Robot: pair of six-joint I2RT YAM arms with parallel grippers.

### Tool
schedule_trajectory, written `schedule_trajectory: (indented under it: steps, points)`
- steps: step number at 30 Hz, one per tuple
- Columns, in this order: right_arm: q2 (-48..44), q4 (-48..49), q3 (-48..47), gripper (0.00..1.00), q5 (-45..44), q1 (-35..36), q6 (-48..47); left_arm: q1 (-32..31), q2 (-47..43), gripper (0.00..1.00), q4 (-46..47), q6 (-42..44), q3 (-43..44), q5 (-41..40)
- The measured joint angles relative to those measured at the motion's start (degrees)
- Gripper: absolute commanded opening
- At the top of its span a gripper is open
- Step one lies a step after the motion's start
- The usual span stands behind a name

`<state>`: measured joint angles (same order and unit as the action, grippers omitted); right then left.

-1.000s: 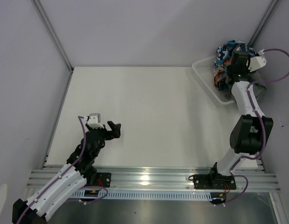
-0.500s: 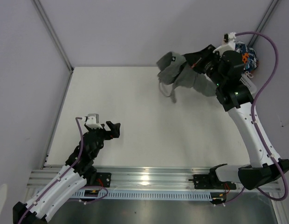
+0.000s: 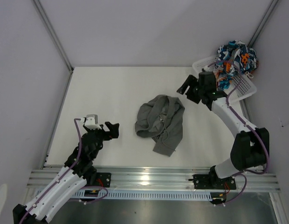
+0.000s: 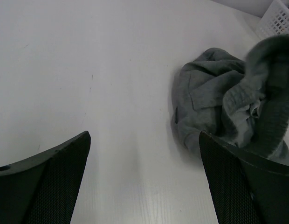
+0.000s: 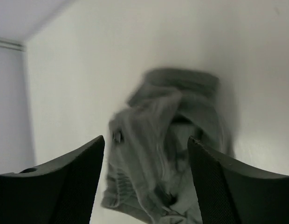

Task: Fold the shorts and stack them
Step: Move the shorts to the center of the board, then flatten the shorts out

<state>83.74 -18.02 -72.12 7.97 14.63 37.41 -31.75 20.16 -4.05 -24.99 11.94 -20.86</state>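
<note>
Currently, the left fingers (image 3: 113,129) stand wide apart and hold nothing. The right fingers (image 3: 187,88) are also spread wide and empty. The grey shorts (image 3: 161,122) lie crumpled on the surface (image 3: 107,88) between the two sets of fingers, touching neither. In the left wrist view they sit ahead of the fingers and to the right. The patterned shorts (image 3: 235,57) are bunched at the top of the basket (image 3: 245,87), beyond the right fingers.
</note>
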Motion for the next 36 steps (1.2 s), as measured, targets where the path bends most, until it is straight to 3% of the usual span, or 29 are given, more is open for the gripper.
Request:
schedule_trajectory:
  steps: [6, 12, 19, 28, 36]
  points:
    - [3.2, -3.3, 11.9, 0.80, -6.3, 2.6, -1.4, 0.0, 0.4, 0.99, 0.0, 0.0, 0.0, 0.0]
    - [1.7, -2.8, 12.5, 0.78, -13.9, 13.0, -5.4, 0.0, 4.0, 0.99, 1.0, 0.0, 0.0, 2.5]
    - [1.6, -1.3, 11.7, 0.77, -21.7, 17.1, -9.4, 0.0, 15.1, 0.99, 7.2, 0.0, 0.2, 11.5]
    - [15.1, -6.8, -11.1, 0.76, -31.3, 22.2, -17.6, 0.0, 28.1, 0.99, 14.5, -1.1, 1.9, 25.4]
    - [30.8, -15.1, -26.5, 0.71, -39.0, 22.8, -22.1, 0.0, 32.4, 0.99, 15.2, -1.5, 6.6, 29.5]
